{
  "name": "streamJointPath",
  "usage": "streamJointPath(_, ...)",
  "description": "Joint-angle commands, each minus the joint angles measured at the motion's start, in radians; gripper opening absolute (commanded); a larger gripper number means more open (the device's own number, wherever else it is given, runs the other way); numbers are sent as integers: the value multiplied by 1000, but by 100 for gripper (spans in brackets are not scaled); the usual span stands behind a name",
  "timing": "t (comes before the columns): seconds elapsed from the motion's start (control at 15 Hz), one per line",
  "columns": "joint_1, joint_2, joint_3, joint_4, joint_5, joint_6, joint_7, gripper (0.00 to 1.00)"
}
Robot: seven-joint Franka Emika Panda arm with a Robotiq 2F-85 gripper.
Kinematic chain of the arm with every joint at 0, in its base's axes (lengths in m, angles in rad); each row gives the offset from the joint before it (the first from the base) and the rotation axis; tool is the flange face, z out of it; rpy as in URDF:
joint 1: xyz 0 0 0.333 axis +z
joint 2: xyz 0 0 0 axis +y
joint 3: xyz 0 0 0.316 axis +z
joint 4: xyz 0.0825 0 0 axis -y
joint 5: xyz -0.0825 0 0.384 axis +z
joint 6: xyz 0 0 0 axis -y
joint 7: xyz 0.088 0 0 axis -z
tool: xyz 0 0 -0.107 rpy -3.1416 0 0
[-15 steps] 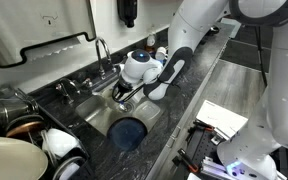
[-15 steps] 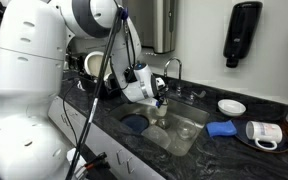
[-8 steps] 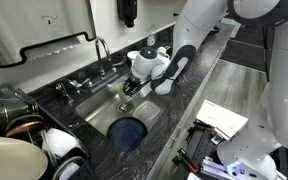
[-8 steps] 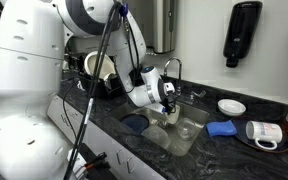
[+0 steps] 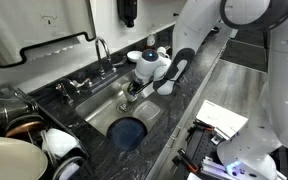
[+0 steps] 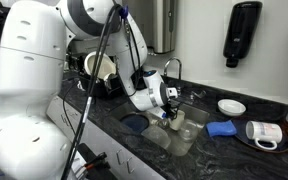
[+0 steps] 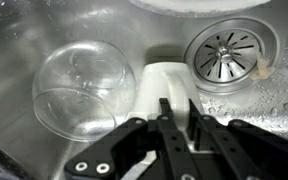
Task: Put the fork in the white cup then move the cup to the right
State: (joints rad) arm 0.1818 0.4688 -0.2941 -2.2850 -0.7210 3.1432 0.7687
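- Gripper [image 7: 172, 112]: jaws almost closed, pinching the white cup's handle.
- White cup [image 7: 165, 80]: in the mid-counter sink [image 7: 24, 40], between glass bowl [image 7: 84, 88] and drain [image 7: 229, 55].
- Advised: lower straight, then release.
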Motion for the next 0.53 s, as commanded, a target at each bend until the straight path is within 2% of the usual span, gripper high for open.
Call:
streamJointPath(0.0,84,45,-69,34,-4,2,69,4)
streamJointPath(0.27,146,64,-112,51,1,-11,122,4)
streamJointPath(0.33,164,65,-125,52,1,-17,135,42)
streamJointPath(0.47,173,62,-126,49,4,-25,147,49)
